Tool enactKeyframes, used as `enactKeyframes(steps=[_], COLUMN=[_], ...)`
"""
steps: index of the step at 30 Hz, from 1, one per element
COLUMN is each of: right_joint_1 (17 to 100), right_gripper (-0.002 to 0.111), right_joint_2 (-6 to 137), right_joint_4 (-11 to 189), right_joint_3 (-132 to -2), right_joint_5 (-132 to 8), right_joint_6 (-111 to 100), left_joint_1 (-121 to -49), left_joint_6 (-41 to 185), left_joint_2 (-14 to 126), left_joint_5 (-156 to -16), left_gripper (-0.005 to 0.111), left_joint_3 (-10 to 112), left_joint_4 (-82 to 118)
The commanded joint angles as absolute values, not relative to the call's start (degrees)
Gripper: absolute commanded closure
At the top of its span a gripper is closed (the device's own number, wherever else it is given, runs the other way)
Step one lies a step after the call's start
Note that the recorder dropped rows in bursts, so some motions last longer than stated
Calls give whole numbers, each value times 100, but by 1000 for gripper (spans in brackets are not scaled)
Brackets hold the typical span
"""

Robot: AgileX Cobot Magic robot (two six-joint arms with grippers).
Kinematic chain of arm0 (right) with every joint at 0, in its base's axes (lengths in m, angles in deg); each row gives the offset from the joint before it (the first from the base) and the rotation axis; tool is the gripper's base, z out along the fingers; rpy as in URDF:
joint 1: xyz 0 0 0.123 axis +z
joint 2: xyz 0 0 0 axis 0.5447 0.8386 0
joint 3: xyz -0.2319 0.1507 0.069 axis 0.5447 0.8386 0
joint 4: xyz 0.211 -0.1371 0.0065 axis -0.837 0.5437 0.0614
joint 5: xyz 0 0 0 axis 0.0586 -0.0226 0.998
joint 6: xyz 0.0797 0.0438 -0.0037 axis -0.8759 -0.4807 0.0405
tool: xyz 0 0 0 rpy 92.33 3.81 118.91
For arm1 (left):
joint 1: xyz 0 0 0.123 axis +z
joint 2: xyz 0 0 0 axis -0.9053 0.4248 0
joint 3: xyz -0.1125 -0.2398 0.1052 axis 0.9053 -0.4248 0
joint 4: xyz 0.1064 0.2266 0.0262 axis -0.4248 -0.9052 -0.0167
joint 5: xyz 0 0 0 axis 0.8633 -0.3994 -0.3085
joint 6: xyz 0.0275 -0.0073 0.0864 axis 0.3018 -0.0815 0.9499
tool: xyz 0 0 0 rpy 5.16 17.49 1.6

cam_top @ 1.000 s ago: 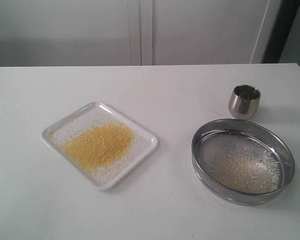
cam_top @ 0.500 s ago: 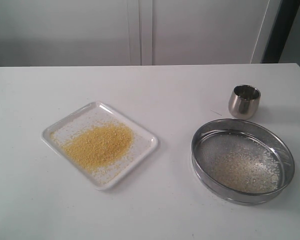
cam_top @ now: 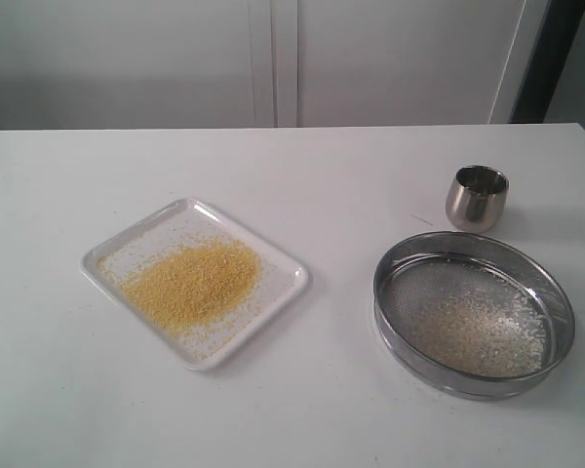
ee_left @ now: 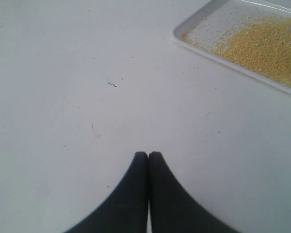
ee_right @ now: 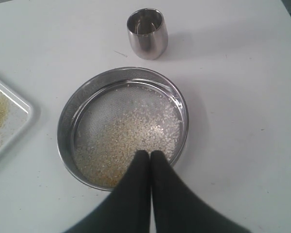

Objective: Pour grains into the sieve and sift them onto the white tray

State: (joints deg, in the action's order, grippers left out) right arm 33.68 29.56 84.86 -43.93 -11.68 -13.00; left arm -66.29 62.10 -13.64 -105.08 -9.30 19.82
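The grains [cam_top: 190, 283] on the white tray [cam_top: 141, 239] were yellow; the residue [cam_top: 473, 336] in the steel-grey sieve [cam_top: 395, 343] was whitish. The cup [cam_top: 476, 200] was polished steel. The left gripper [ee_left: 148, 156] and right gripper [ee_right: 150, 154] were black.

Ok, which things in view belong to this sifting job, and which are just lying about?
Job: fine yellow grains; flat square white tray holding them; wide round steel mesh sieve with pale coarse bits inside.
Lying about: small rounded steel cup, upright on the white table behind the sieve.
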Motion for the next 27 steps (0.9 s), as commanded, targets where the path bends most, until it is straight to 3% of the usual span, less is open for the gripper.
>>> enactKeyframes(steps=[1, 18, 27], right_joint_1=[3357, 3357, 3367], right_gripper=[108, 108, 108], right_joint_2=[2928, 2903, 1305], right_joint_4=[8482, 8482, 8536], right_joint_3=[-4373, -4373, -4148], right_joint_5=[-1207, -1207, -1327], right_joint_6=[-1316, -1316, -656], left_joint_1=[-6620, -6620, -6620], left_joint_6=[6205, 6215, 6215], left_joint_2=[-1387, -1387, -1387], left_joint_5=[-10529, -10529, -10529], left_gripper=[107, 107, 107], left_joint_3=[-983, -983, -983], left_joint_4=[1979, 1979, 1979])
